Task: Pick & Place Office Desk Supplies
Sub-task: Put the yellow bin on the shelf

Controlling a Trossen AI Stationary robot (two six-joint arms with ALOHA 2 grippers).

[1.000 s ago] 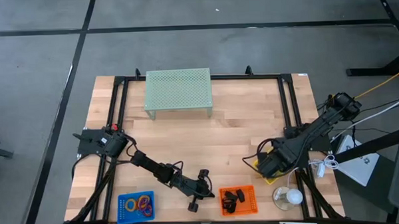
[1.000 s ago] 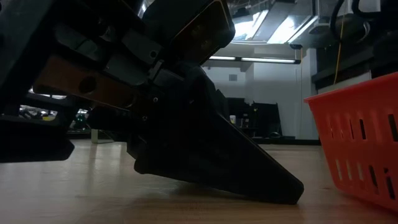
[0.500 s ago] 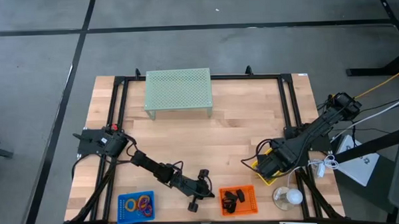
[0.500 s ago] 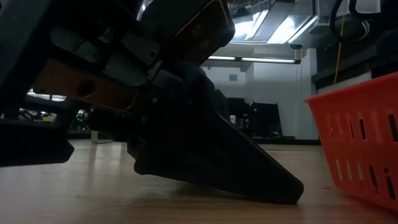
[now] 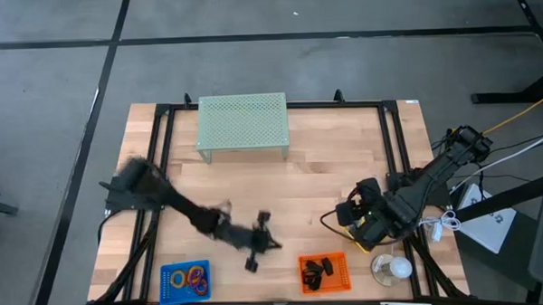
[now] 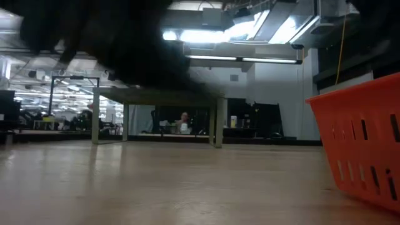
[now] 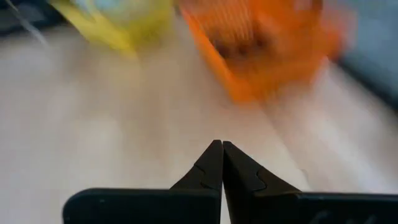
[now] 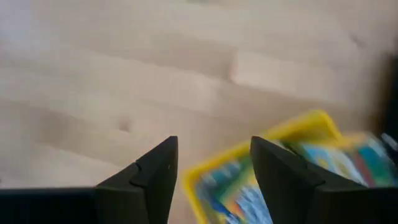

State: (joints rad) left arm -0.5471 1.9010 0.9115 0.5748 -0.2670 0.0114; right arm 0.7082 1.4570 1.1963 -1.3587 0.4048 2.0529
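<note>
High view tells you most of it, so start at the left: the blue basket (image 5: 185, 281) near the front edge already has the purple, orange and yellow rings (image 5: 195, 276) in it. Just right of that, your left gripper (image 5: 254, 258) hangs over bare wood between the blue basket and the orange one, clenched tight with nothing in it; the left wrist view shows the two tips pressed together over empty boards.

Next along, the orange basket (image 5: 324, 273) holds the small black clips (image 5: 318, 269). Then the yellow bin (image 8: 249, 155) with the crayon boxes (image 8: 329, 158) inside, and your right gripper (image 5: 357, 208) sits right above it with the fingers spread and nothing between them.

So I'd say you're only just getting started. I can't spot any loose supplies lying on the table (image 5: 318, 178) itself. A white round thing (image 5: 395, 268) sits just right of the orange basket, can't tell what it is.

The surface is pale wood planks with a black frame round the edge, and the pale green mesh riser (image 5: 242, 124) stands alone at the back. Grey floor all round. Low view shows a dim workshop-type room with ceiling strip lights, desks and someone seated far off.
</note>
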